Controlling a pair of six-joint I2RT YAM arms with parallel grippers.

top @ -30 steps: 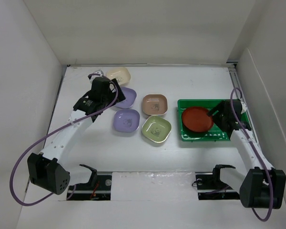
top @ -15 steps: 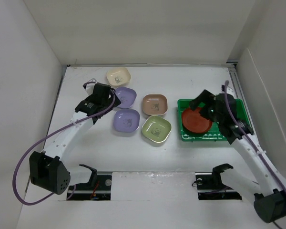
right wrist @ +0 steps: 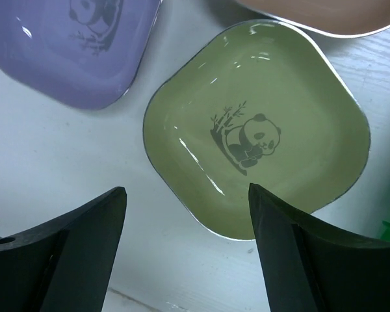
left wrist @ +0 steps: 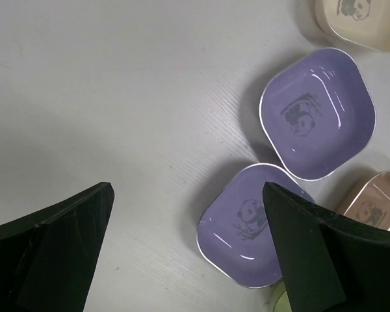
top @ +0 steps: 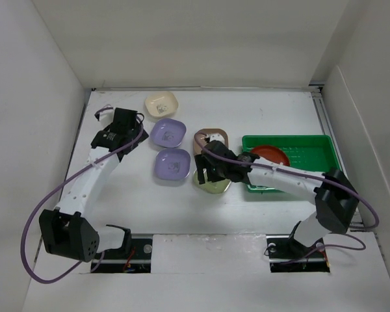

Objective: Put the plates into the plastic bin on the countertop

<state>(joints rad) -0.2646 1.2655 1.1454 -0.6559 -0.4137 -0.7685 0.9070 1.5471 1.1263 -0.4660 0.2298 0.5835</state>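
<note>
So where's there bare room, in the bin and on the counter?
Free: the right half of the bin, beside the red plate; the countertop along the back wall, right of the cream plate. Crowded: the middle cluster, where the right hand hangs over the olive plate.

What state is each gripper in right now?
Left gripper: open, empty.
Right gripper: open, empty, over the green plate.

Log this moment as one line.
left gripper: open, empty, beside purple plates | right gripper: open above green plate | bin: red plate inside | counter: five plates
</note>
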